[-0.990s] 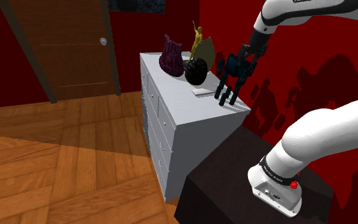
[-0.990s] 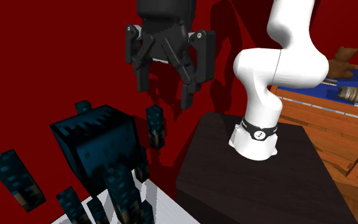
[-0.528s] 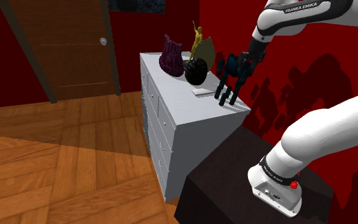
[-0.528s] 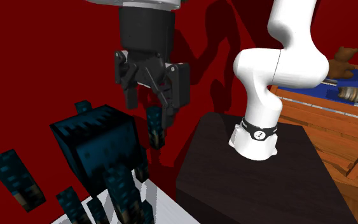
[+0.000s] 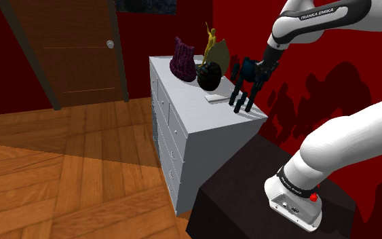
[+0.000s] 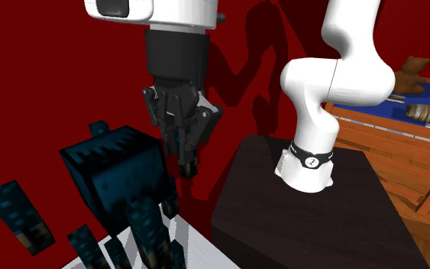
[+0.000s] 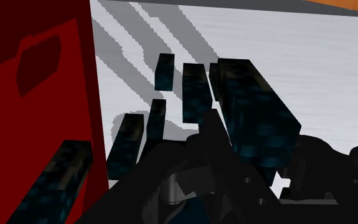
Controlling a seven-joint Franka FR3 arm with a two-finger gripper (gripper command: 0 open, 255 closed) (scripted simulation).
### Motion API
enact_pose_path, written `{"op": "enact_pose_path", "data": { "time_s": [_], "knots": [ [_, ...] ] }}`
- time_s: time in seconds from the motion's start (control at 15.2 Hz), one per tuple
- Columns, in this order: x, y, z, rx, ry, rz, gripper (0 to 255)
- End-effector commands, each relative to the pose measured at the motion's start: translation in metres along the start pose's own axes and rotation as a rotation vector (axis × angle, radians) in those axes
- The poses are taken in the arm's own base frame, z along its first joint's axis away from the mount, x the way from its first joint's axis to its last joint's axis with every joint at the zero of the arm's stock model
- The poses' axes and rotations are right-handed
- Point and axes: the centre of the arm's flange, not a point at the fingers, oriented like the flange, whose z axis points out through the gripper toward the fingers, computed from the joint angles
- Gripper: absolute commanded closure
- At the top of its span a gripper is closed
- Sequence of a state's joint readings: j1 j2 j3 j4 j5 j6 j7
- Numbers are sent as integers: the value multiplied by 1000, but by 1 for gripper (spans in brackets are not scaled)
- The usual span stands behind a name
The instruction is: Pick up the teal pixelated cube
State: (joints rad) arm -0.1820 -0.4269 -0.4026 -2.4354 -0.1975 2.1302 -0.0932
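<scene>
Where the dresser [image 5: 203, 129] ends, shoulder view has cube [image 5: 241, 94] on top. 2nd ext. view: jaws are at what looks like cube's outlying bar, its bulk to view's left. Wrist view: bulk just ahead of jaws.

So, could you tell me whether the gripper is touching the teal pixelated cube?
Cannot tell: in the second exterior view the gripper overlaps the cube, yet neither contact nor gap shows plainly.
</scene>
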Motion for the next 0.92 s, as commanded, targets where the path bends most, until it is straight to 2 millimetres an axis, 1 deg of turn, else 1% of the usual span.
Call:
{"op": "enact_pose_path", "data": {
  "time_s": [0.0, 0.33, 0.86],
  "knots": [
    [0, 0, 1, 0, -1, 0, 255],
    [1, -1, 1, 0, -1, 0, 255],
    [5, 0, -41, 0, -1, 0, 255]
  ]
}}
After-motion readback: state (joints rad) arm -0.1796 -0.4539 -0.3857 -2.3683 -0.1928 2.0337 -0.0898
